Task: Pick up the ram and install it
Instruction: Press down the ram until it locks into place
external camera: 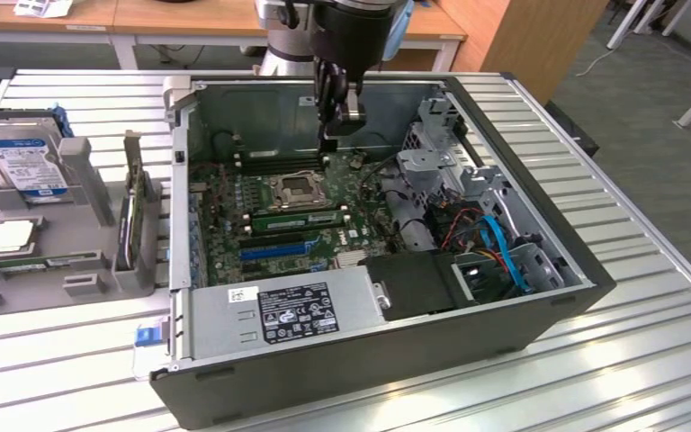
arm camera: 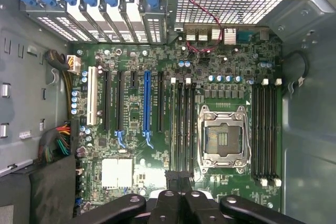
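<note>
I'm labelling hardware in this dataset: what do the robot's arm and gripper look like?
The arm has silver-grey tubing, a black wrist section and a light blue joint cap. The gripper is black, built of jointed links with round pivot pins.

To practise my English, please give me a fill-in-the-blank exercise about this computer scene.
1. The pincer hangs over the open computer ___.
2. One long slot among the black ones is coloured ___.
3. A green ram sits between that slot and the CPU ___.
Missing words: case; blue; socket.
</note>
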### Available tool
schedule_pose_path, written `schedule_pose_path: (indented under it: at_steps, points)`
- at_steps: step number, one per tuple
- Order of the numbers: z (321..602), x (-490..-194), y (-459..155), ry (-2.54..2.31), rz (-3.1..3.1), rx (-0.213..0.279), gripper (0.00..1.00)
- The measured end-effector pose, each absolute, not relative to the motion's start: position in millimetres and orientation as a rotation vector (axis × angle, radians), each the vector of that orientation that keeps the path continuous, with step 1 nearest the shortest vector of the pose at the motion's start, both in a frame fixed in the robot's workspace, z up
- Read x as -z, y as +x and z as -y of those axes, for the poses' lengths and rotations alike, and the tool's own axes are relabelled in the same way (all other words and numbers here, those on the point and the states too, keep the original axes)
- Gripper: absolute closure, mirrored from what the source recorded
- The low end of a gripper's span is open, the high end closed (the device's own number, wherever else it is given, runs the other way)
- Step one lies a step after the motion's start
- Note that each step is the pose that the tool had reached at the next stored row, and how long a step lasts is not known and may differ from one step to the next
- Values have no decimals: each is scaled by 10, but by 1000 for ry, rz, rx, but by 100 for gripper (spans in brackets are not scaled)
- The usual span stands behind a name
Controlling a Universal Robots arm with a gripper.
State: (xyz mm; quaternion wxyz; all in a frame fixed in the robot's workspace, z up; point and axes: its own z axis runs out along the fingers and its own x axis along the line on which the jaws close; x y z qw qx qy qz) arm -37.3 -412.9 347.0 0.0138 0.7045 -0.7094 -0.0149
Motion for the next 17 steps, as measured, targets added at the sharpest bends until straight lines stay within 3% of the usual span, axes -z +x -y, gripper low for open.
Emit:
schedule_pose_path:
  at_steps: [17]
  points:
    - [4129, -3471, -293, 2198, 2208, 44, 90]
